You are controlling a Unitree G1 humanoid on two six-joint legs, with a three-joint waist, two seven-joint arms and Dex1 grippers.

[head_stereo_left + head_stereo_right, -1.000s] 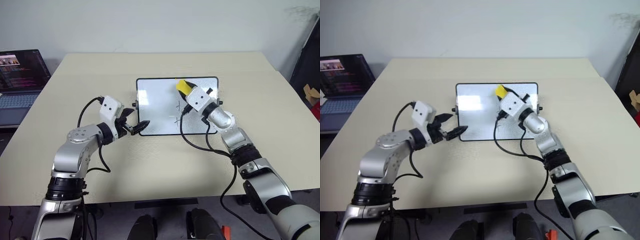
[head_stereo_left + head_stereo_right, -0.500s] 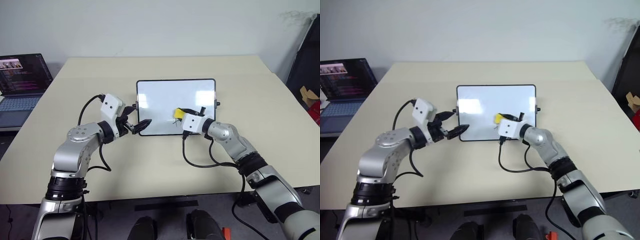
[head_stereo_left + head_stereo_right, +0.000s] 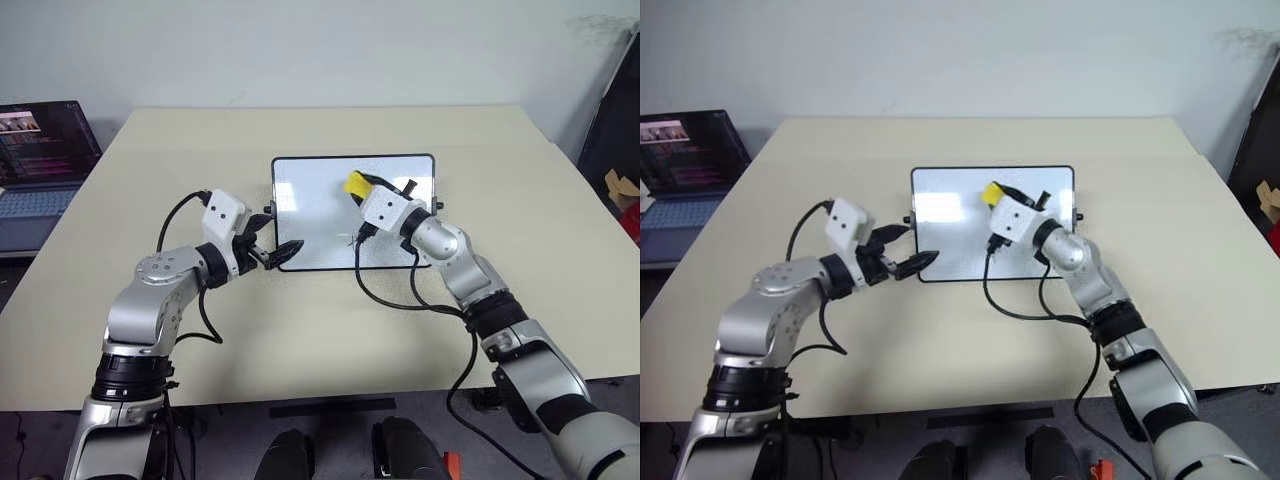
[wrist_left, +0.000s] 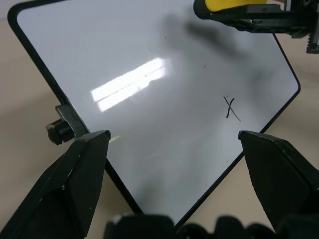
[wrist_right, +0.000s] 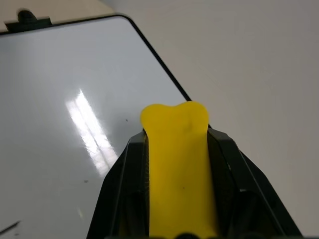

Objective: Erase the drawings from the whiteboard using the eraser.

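Whiteboard (image 3: 320, 205), a small glossy white panel in a thin black frame, lies flat on the beige table (image 3: 300, 320); one thin black "x" (image 4: 230, 108) remains, just below the right gripper (image 3: 362, 186), which is clamped on the small yellow eraser (image 3: 355, 183) near the board's far edge; the rest looks wiped; left gripper (image 3: 277, 250), jaws spread, straddles the near left corner.

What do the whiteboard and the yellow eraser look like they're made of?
Whiteboard: a smooth, glossy white surface, since it mirrors a bright streak of light; its thin black frame looks like plastic. Eraser: matte yellow, probably foam or soft plastic, with rounded, dull edges.
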